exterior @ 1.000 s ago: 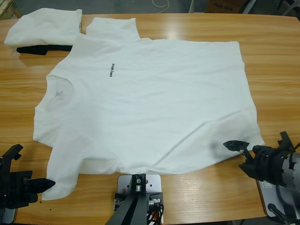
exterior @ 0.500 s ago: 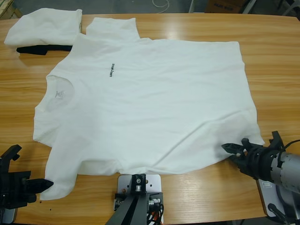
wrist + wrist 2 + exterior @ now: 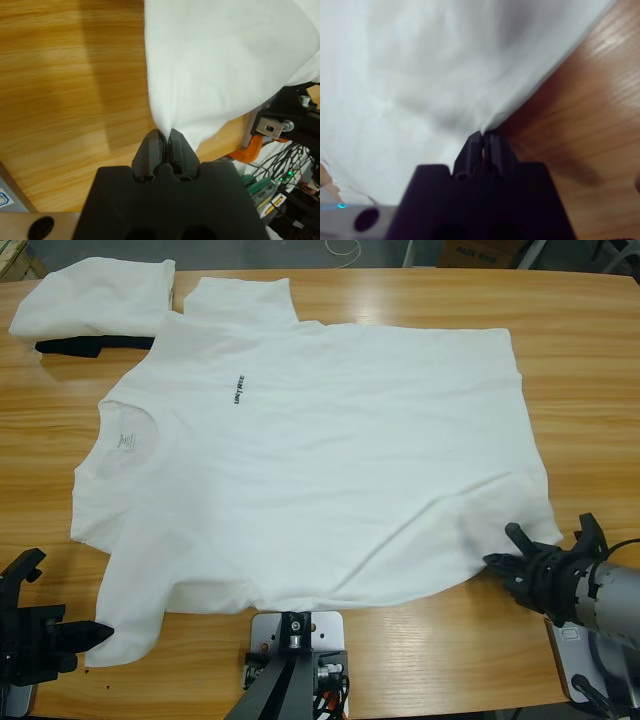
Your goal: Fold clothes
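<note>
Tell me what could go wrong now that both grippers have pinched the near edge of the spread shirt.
1. The left gripper holds only the tip of the T-shirt's sleeve corner, so the cloth might slip out on lifting.
2. The right gripper pinches just the hem edge; a slip there would probably skew the fold.
3. The far sleeve lies close to the folded stack; dragging the shirt may disturb it.

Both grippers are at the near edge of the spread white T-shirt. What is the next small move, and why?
Probably lift both corners together, just off the wooden table. The left gripper is shut on the near sleeve of the spread white cotton T-shirt, and the right gripper is shut on its near hem corner. The shirt lies flat, so the fold has not begun.
</note>
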